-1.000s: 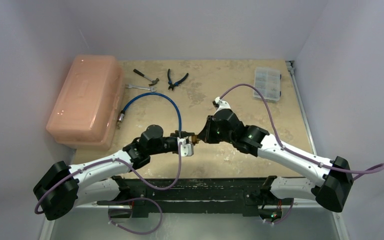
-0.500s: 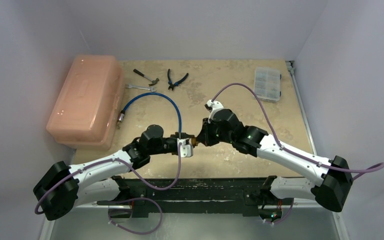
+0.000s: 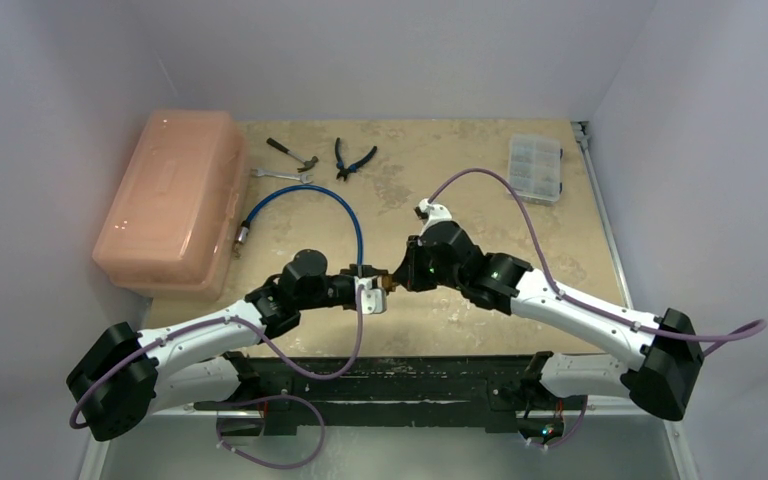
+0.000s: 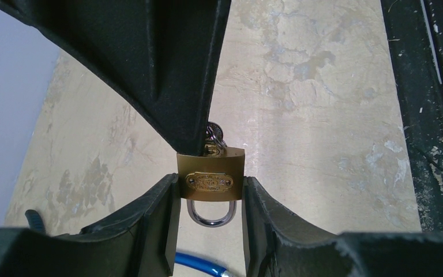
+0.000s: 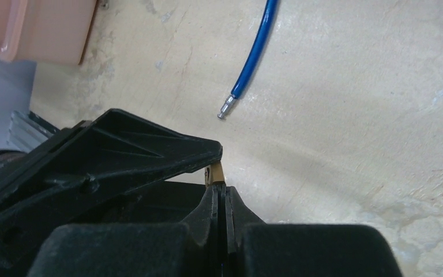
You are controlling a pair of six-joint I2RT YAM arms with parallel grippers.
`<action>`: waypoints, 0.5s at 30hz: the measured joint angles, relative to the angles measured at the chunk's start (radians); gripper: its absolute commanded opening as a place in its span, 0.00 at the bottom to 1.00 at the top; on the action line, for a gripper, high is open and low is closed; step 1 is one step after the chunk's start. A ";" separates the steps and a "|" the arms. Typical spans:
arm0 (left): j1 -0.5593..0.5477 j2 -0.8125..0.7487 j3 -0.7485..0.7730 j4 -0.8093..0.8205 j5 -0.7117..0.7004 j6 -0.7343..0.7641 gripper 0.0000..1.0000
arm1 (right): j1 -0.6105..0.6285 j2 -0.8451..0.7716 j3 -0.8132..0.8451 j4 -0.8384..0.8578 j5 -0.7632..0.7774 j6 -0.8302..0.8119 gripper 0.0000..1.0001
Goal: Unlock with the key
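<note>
1. Beige mottled table (image 3: 480, 160), white walls; arms meet mid-table.
2. L pincer (image 4: 209, 190) part-open, clamping brass padlock (image 4: 210, 173) by its sides, shackle twd wrist.
3. R pincer (image 5: 222, 193) pinched shut on key (image 4: 214, 137); key at padlock's keyway end.
4. Step: prob. insertion/turn. Next: twist R wrist w/o slip; L must brace.

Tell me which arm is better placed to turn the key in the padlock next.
Right. The right gripper is shut on the key at the end of the padlock opposite its shackle; the left gripper clamps the padlock sides, so it likely should just hold.
</note>
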 measured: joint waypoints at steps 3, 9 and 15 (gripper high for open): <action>0.000 0.000 0.000 -0.008 -0.023 0.008 0.00 | -0.003 0.019 0.002 0.001 0.007 0.081 0.00; -0.020 -0.002 -0.002 -0.025 -0.072 0.044 0.00 | -0.004 0.031 0.002 -0.007 0.016 0.201 0.00; -0.055 -0.010 -0.002 -0.034 -0.142 0.079 0.00 | -0.013 0.030 0.002 -0.021 0.011 0.285 0.00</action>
